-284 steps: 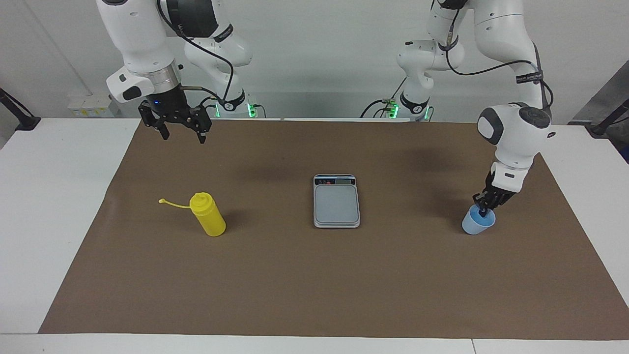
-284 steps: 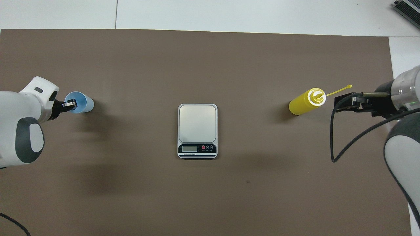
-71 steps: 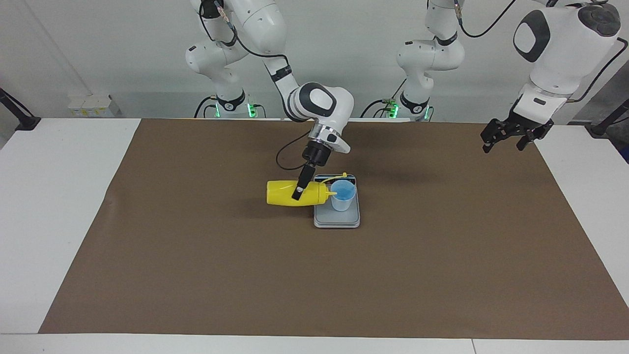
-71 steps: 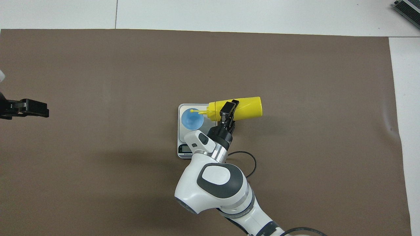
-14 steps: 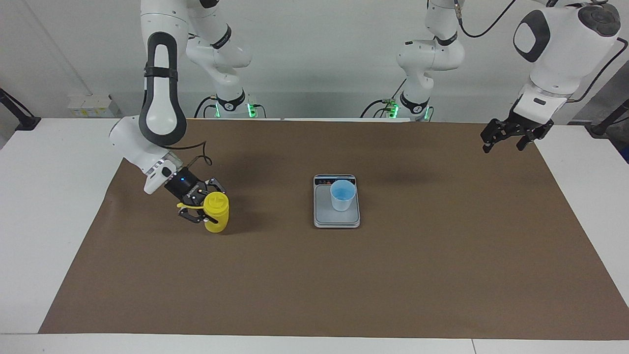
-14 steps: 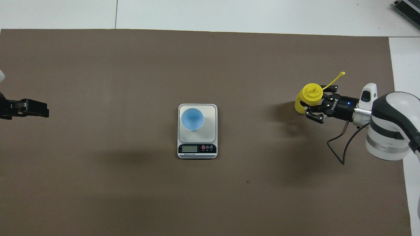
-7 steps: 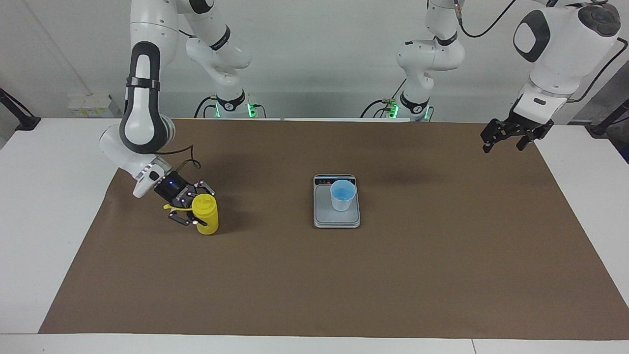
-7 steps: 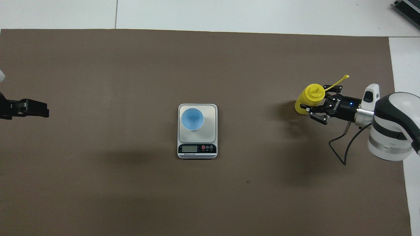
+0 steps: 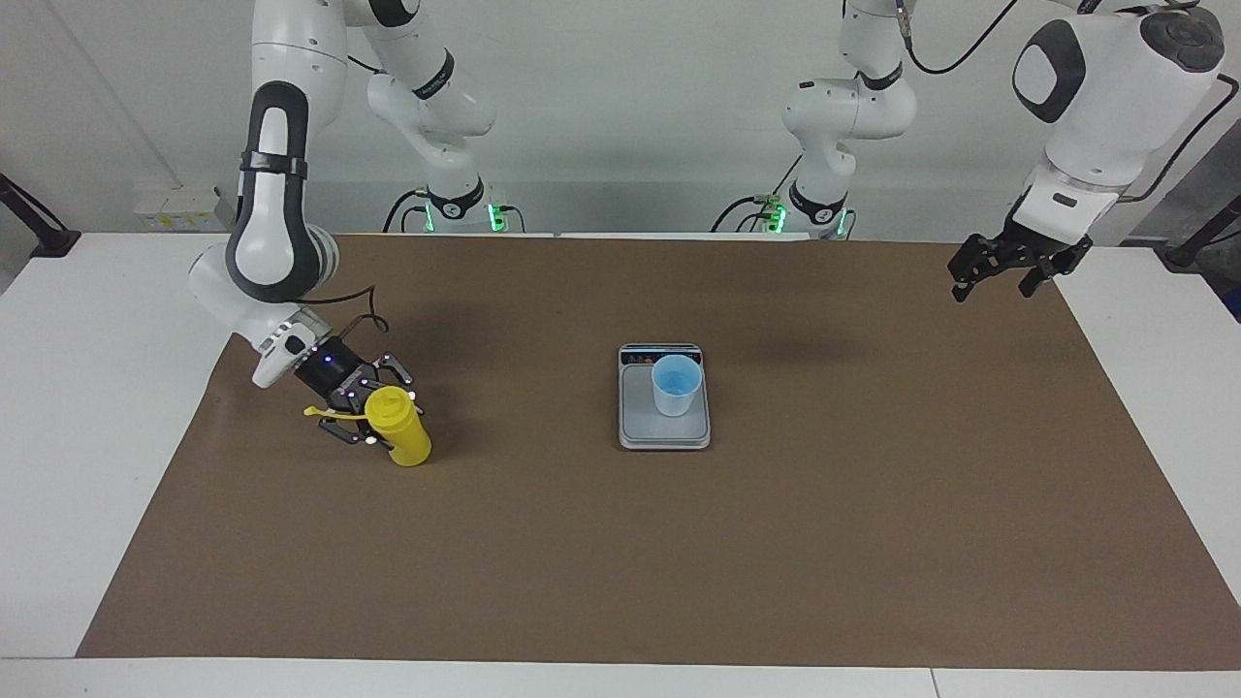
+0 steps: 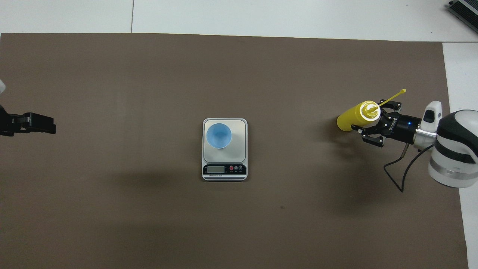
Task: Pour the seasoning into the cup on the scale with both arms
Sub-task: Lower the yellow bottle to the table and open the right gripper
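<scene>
Our right claw stands open around the bottle near the worktop's right-arm edge; soft, light plastic, best gripped mid-body. Left claw waits open.

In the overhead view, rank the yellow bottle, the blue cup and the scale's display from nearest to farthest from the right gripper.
From the right gripper:
1. The yellow bottle, standing between its open fingers at the right arm's end.
2. The scale's display, mid-table, on the edge nearest the robots.
3. The blue cup, on the scale's plate; nearly tied with the display.

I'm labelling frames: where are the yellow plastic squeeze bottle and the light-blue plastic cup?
yellow plastic squeeze bottle point(image 9: 404, 437): facing view, on its side wall.
light-blue plastic cup point(image 10: 219, 135): overhead view, on its inside bottom.
</scene>
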